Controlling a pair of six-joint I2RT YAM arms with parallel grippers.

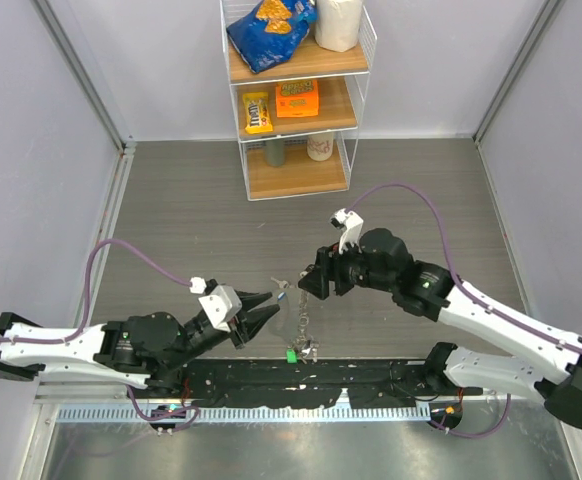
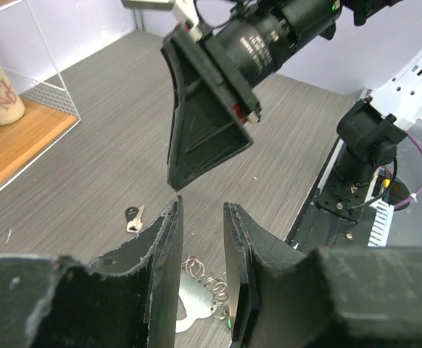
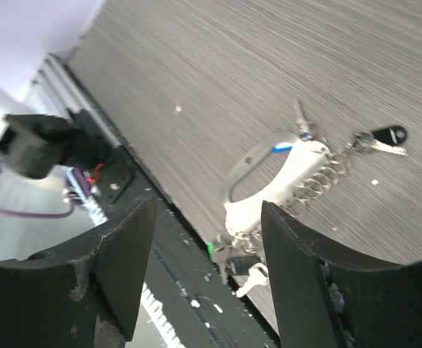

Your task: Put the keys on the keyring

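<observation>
The keyring (image 3: 263, 176), a grey oval loop with a thin chain (image 3: 318, 183), lies flat on the wooden table near the front edge (image 1: 293, 322). A green tag (image 3: 214, 247) and a black-headed key (image 3: 243, 268) lie at its near end. Another black-headed key (image 3: 383, 137) lies loose past the chain, also in the left wrist view (image 2: 133, 217). My left gripper (image 2: 202, 210) is open and empty, high, just left of the keyring (image 2: 189, 301). My right gripper (image 3: 207, 210) is open and empty, hovering above the keyring's far side (image 1: 306, 283).
A white wire shelf (image 1: 296, 90) with snack packs stands at the back. The black base rail (image 1: 301, 378) runs right along the keyring's near end. Grey walls close both sides.
</observation>
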